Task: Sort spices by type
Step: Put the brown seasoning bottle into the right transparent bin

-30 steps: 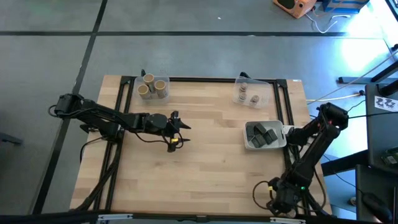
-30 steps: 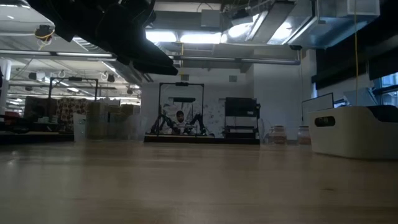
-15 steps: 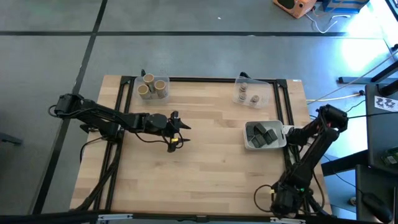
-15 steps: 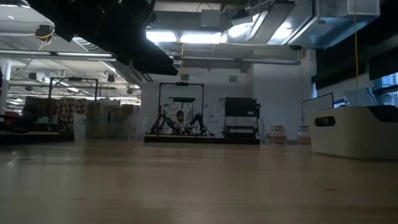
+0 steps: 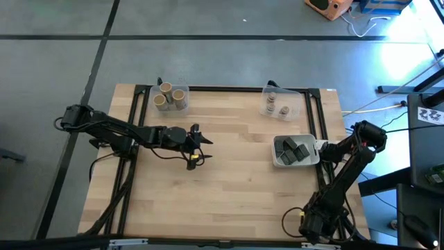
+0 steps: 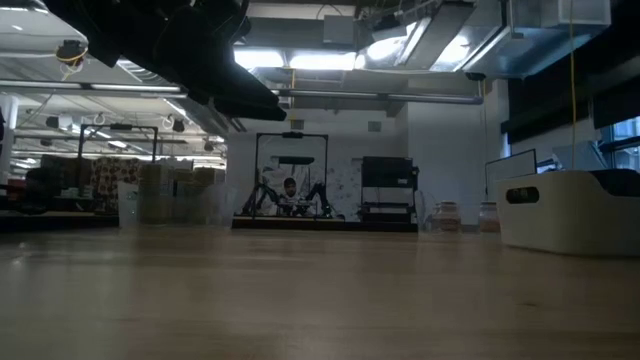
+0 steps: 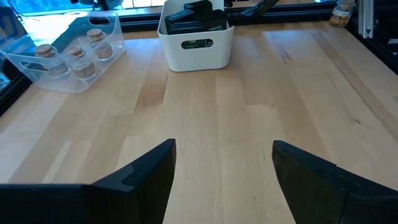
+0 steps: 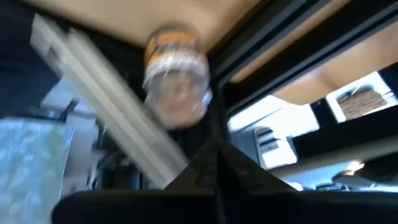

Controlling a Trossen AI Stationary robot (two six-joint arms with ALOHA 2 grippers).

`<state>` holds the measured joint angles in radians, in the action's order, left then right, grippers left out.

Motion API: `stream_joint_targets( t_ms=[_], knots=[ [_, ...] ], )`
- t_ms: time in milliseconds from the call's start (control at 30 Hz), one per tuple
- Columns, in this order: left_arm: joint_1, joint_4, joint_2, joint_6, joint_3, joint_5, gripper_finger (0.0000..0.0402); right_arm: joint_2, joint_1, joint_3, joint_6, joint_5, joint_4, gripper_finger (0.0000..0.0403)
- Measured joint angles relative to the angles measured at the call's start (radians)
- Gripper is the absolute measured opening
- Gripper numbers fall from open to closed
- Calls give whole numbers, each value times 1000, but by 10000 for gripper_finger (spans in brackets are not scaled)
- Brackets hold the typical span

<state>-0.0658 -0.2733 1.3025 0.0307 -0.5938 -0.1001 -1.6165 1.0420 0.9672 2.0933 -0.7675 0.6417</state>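
Tan cylinders (image 5: 170, 97) stand in a clear tray at the table's far left. Cork-capped jars (image 5: 276, 104) (image 7: 68, 53) stand in a clear tray at the far right. Dark grey packs (image 5: 293, 149) (image 7: 196, 15) lie in the white dish. My left gripper (image 5: 200, 144) (image 7: 224, 146) is open above bare wood at mid-table, holding nothing. My right gripper (image 5: 323, 149) (image 8: 214, 152) is shut at the table's near right corner. One small brown-capped jar (image 8: 177, 74) (image 7: 339, 11) shows there, blurred. My right gripper is shut, and the small jar (image 8: 180, 93) shows just beyond its fingertips at the table's edge. Whether the fingertips touch it, I cannot tell.
The white dish (image 5: 280, 160) (image 6: 570, 212) sits near the right edge. The two clear trays (image 5: 182, 89) (image 5: 295, 96) stand along the far edge. A black frame rail (image 5: 229, 89) runs round the table. Bare wood stretches across the middle and near half.
My right arm's elbow and lower links have shifted slightly toward the table's near edge, while its gripper stays at the near right corner. My left arm and all the containers are as they were.
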Motion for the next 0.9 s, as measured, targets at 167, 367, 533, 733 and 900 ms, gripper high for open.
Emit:
stream_joint_targets(
  t_ms=[167,367,533,733,900],
  knots=[
    [0,0,0,3,0,0,248,-2,-13,-3,-59,23,22,8],
    [0,0,0,3,0,0,248,-7,-62,-1,-166,84,18,4],
    [0,-2,0,8,0,0,248,-5,-87,-2,-233,102,43,3],
    [1,1,0,10,0,0,248,-6,-66,-1,-240,75,-38,3],
    [1,0,0,22,0,0,248,-42,-66,2,-241,24,-70,2]
  ],
)
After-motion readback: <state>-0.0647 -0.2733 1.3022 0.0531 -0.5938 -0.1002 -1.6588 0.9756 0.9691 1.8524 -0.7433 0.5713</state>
